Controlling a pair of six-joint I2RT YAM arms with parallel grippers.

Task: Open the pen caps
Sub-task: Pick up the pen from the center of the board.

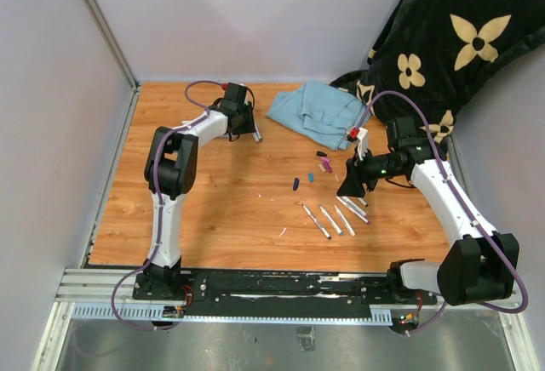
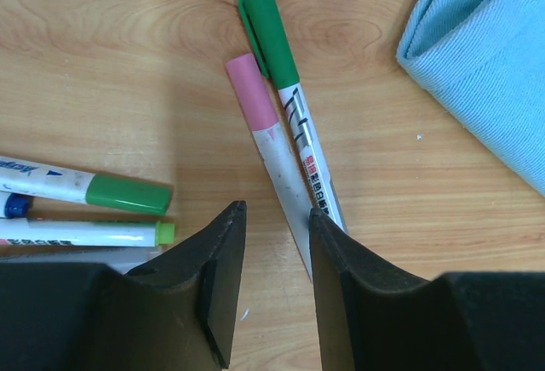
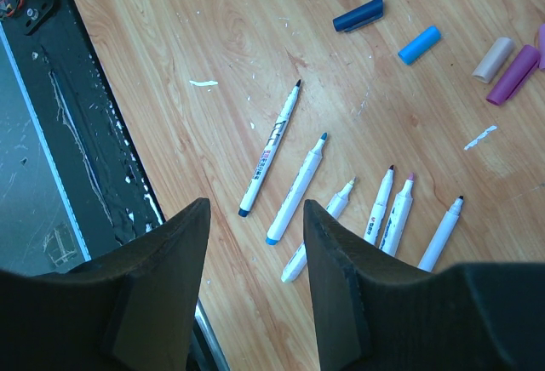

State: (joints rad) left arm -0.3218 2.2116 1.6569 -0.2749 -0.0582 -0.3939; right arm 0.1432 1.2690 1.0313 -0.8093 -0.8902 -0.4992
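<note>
Found left gripper (image 2: 277,211) and right gripper (image 3: 255,206) parted, empty; judged pink cap (image 2: 252,90) light, stiff, slick, best pinched mid-length with white barrel (image 2: 281,167) braced.

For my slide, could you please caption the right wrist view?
Right gripper hovers open above six uncapped markers, loose caps beyond them.

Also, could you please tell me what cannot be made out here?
Left wrist view: the green-capped marker's tail is hidden behind the left gripper's finger; the markers at the left are cut by the frame edge.
Right wrist view: one cap is cut off by the right edge.
Top view: the loose caps are too small to count; the left wrist hides its own jaws.
</note>
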